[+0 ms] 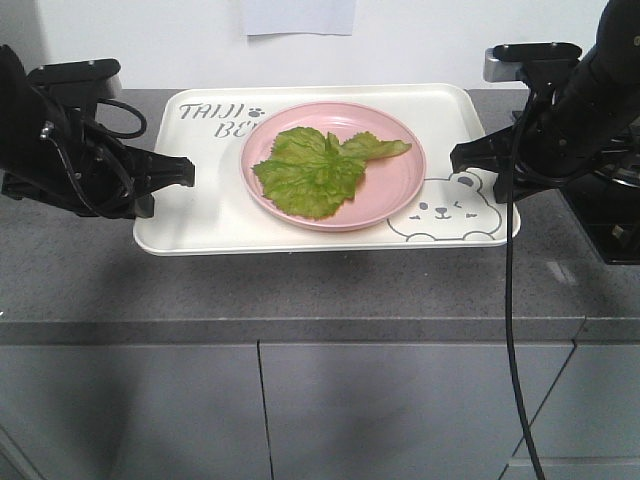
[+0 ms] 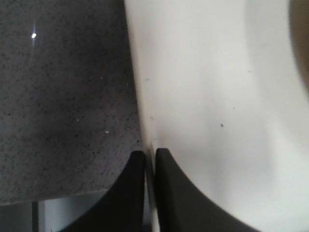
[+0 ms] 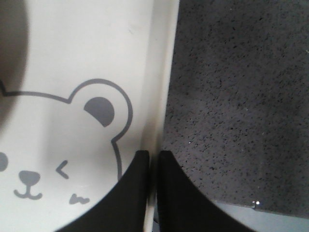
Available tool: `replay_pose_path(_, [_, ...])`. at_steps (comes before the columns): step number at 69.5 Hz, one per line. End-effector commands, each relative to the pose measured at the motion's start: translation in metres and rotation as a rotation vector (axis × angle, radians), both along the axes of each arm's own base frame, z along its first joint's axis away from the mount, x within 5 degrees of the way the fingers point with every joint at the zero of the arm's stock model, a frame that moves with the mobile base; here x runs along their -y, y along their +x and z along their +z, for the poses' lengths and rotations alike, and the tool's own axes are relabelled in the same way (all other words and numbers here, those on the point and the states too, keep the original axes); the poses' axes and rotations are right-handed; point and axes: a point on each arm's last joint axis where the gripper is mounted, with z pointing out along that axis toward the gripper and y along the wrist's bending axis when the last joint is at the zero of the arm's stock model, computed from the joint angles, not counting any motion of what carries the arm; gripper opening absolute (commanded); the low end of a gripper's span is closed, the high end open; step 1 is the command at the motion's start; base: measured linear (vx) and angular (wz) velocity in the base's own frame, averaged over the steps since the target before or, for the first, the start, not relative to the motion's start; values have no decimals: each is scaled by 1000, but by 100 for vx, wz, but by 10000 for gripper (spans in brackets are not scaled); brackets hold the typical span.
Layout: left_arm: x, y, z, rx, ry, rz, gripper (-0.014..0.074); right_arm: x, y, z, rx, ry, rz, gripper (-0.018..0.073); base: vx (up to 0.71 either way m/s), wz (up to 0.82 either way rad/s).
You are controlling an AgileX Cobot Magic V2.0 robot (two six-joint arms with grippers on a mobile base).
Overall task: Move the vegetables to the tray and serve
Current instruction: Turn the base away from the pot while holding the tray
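My left gripper point(image 1: 186, 172) pinched shut on tray point(image 1: 200, 228) rim, right gripper point(image 1: 457, 158) nipping opposite rim; lettuce leaf point(image 1: 315, 172) on pink plate point(image 1: 402, 190) inside tray.

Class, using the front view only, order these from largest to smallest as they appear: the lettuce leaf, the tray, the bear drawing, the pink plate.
1. tray
2. pink plate
3. lettuce leaf
4. bear drawing, somewhat smaller than the leaf

Grey speckled countertop point(image 1: 300, 290), grey cabinet doors point(image 1: 390, 410), white wall point(image 1: 450, 40)
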Motion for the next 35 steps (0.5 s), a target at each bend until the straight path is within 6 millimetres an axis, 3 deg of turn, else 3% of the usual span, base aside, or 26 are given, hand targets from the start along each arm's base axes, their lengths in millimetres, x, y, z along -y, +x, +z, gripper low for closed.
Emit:
replay_pose_path(1, [7,-7,30,135,-86,-28,-6,-6,-7,30,136,65,29,-4,13,-13])
replay_pose_path(35, [7,-7,30,135,-86,-28,-6,-6,-7,30,136,65,29,-4,14,-11])
